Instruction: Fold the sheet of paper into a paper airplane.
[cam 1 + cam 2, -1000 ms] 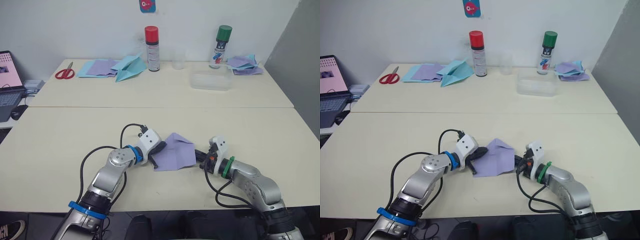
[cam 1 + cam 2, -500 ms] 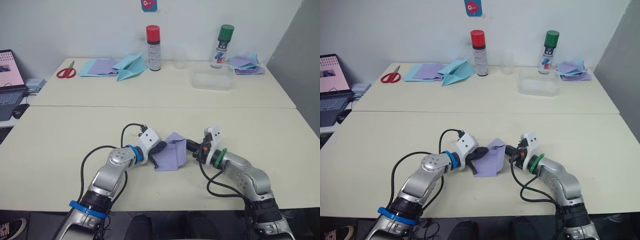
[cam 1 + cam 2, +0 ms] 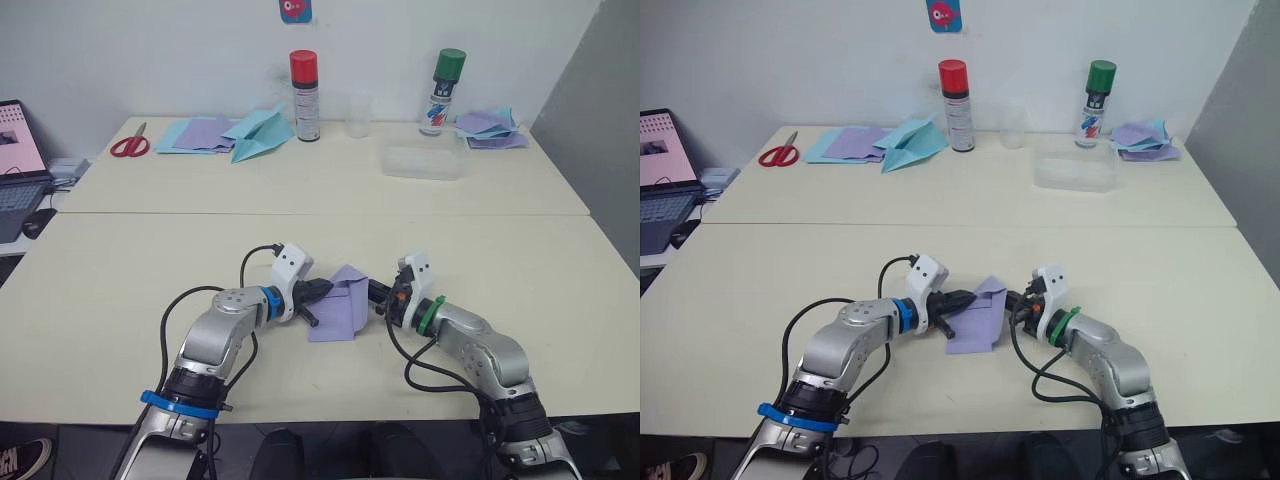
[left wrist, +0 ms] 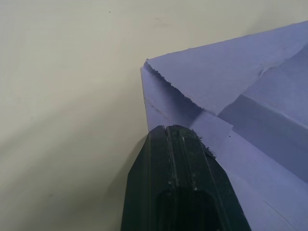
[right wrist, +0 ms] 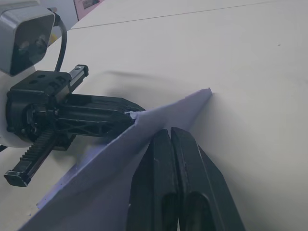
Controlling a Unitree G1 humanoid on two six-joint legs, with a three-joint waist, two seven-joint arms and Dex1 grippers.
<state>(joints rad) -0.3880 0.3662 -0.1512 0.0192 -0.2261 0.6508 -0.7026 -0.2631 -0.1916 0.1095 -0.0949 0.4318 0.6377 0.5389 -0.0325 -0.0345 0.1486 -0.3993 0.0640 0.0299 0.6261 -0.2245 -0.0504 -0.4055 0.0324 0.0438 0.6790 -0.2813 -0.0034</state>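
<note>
My left jaws [image 3: 318,291] and right jaws [image 3: 374,293] are both pressed together against the sheet of paper [image 3: 340,305] near the surface's [image 3: 100,280] front edge. Uneven pushing could skew the crease or tear it.

A lavender sheet of paper [image 3: 338,308] is seen on the cream desk [image 3: 120,270], between black-fingered pincers, the left pincer [image 3: 316,292] and the right pincer [image 3: 376,293]. At the far side, a red-capped spray can [image 3: 304,83], a green-capped spray can [image 3: 442,92], red-handled scissors [image 3: 130,146], a light-blue paper airplane [image 3: 258,135] and mixed lavender and blue paper stacks [image 3: 485,129] are shown.
</note>
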